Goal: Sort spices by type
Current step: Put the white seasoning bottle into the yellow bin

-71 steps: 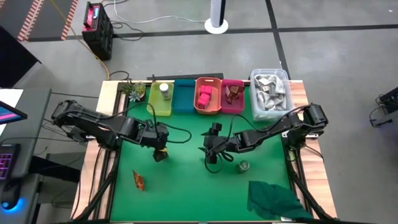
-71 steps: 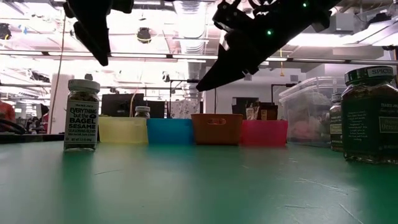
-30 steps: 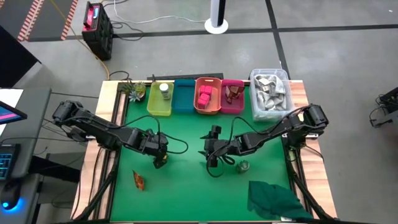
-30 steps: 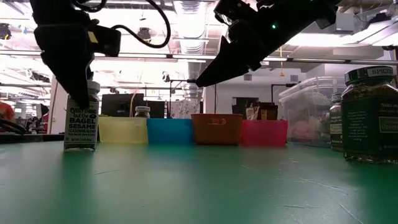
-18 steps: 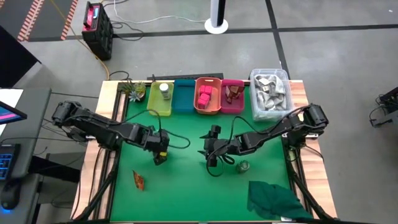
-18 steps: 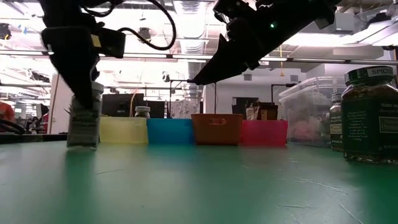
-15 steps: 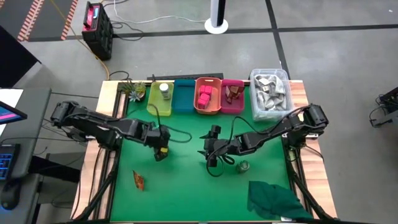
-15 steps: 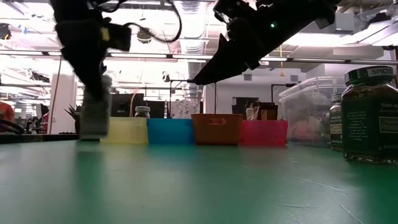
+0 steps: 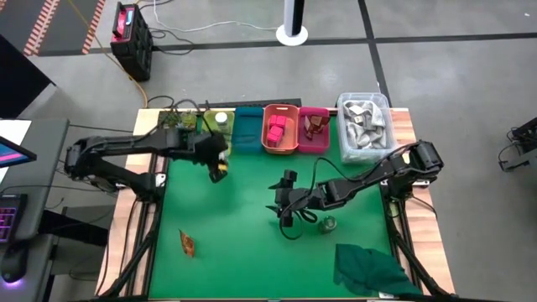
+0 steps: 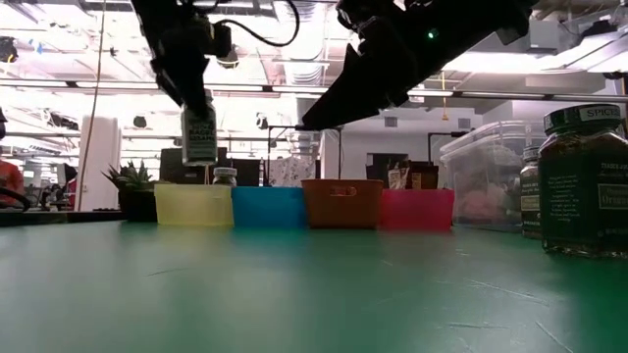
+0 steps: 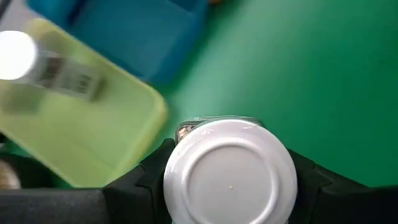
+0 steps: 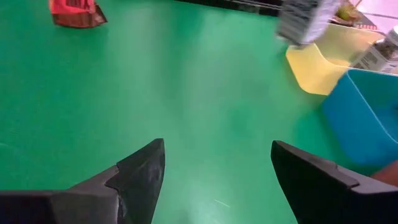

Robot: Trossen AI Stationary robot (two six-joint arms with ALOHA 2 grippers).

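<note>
Green mat (image 9: 252, 243) covers the table; a dark green cloth (image 9: 367, 268) lies bunched at its near right corner. Along the far edge stand a yellow bin (image 10: 193, 206), a blue bin (image 10: 268, 207), an orange bin (image 9: 281, 147) holding pink-red cubes (image 9: 276, 127), a pink bin (image 10: 417, 209) and a clear tub (image 9: 366, 124).

Left gripper (image 9: 216, 164), just in front of the yellow bin, is raised off the mat with fingers clamped on a white-capped jar (image 11: 230, 171). Another white-capped jar (image 9: 221, 120) stands inside the yellow bin.

Right gripper (image 12: 214, 168) hangs above mid-table, fingers spread apart and holding nothing. A round green jar (image 9: 328, 223) sits on the mat just beside it. A brown-orange piece (image 9: 187, 243) lies near the front left, well apart from both arms.
</note>
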